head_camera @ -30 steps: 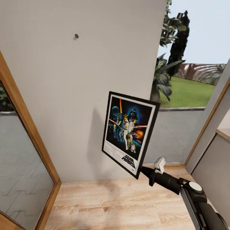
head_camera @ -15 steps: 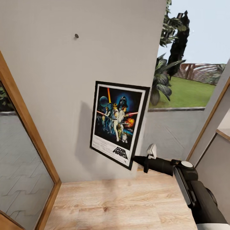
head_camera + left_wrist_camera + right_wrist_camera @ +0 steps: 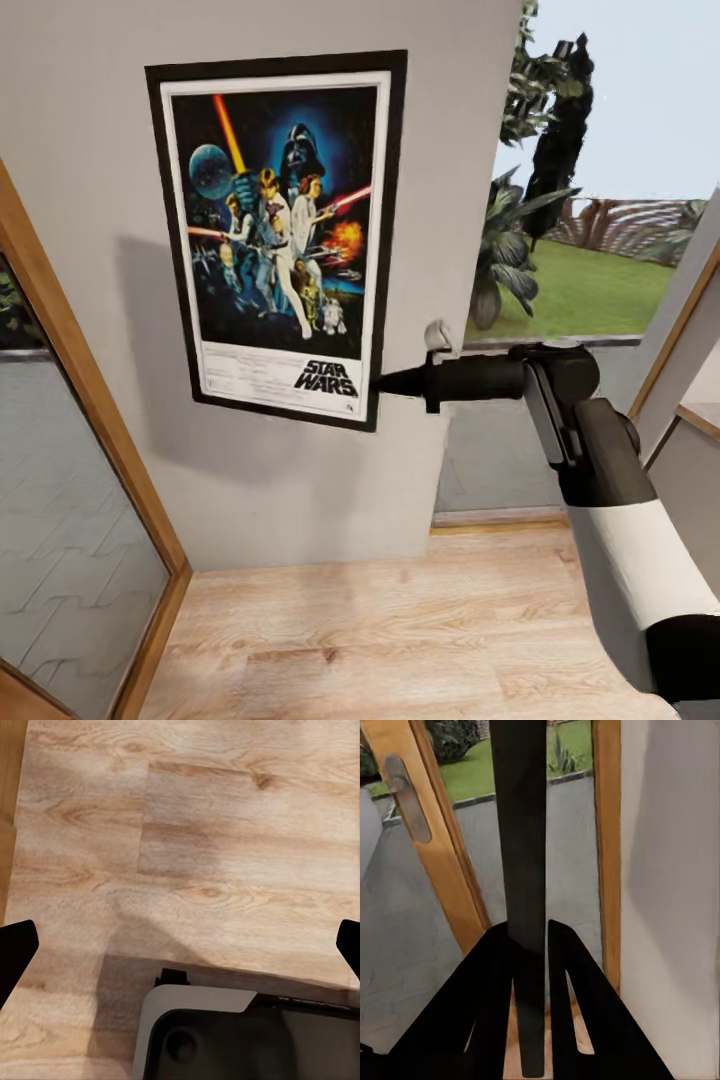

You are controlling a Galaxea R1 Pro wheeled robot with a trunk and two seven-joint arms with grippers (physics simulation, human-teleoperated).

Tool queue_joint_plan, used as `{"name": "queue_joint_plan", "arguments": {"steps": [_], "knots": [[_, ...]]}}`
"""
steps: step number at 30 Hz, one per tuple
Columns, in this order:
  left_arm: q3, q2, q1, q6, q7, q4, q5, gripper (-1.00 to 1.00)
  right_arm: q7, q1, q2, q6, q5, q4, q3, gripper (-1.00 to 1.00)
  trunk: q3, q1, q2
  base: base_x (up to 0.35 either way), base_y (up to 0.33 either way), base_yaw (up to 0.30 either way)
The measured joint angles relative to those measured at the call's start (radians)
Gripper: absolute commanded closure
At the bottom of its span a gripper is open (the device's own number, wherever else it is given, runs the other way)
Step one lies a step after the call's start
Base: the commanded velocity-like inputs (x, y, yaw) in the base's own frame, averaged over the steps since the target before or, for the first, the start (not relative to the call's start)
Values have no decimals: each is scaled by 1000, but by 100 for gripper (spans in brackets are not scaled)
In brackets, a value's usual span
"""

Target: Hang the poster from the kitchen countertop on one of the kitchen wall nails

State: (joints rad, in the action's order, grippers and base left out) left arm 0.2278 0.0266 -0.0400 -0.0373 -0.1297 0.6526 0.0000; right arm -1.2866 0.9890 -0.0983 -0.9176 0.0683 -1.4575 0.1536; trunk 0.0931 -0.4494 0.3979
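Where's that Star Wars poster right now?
In the head view the poster is up against the pale grey wall, left of the window, its lower right corner pinched by the right tool.

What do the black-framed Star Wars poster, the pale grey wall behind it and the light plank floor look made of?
The black-framed Star Wars poster looks like a printed sheet in a thin, rigid, matte black frame; edge-on between the right gripper fingers it stays straight. The pale grey wall seems matte painted plaster, faintly textured. The light plank floor reads as wood or laminate, showing grain and knots.
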Motion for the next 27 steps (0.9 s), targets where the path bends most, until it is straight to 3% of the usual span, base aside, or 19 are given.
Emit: {"name": "queue_joint_plan", "arguments": {"steps": [5,16,27], "knots": [[0,0,0,-3,0,0,0,-100,-1,46,3,-16,-1,5,37,100,0,0,0,0,0,0],[-1,0,0,-3,0,0,0,-100,-1,77,3,-19,-2,11,62,100,0,0,0,0,0,0],[-2,0,0,-3,0,0,-1,-100,0,79,3,-17,4,11,63,100,0,0,0,0,0,0]]}}
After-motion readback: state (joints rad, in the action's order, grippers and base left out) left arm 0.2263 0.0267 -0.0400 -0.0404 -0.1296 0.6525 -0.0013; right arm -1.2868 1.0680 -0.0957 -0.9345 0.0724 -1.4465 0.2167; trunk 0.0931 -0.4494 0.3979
